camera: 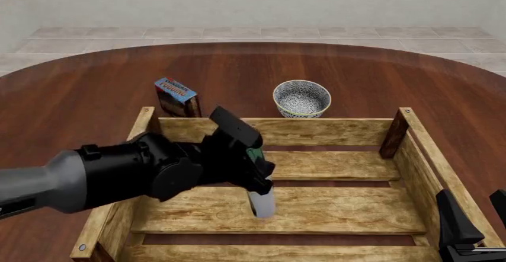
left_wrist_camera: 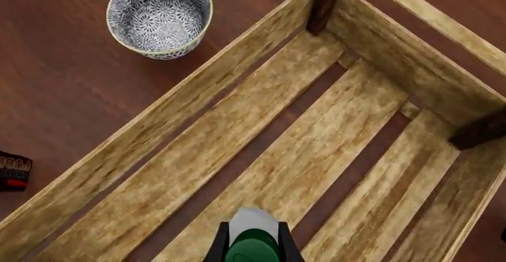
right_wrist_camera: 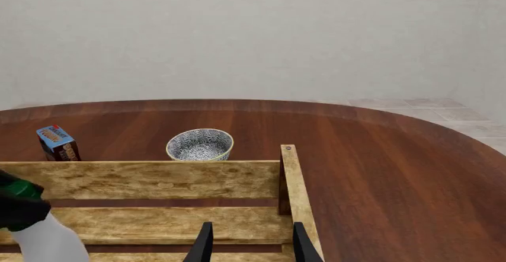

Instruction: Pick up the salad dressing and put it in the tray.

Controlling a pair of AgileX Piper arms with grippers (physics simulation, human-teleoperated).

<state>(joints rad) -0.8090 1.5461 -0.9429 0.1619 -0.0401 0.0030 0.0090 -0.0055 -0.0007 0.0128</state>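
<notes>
So my left gripper is clamped on the salad dressing, jaws pinching it right at the green cap, with the white body hanging tilted over the inside of the tray. From the front view I honestly can't tell if the bottle's bottom is touching the slats or just above them. The tray sits toward the near edge of the table. My right gripper hangs by the tray's right wall near the table's near-right edge, jaws apart, nothing in them. The bowl and the pudding box sit just beyond the tray's far wall.
</notes>
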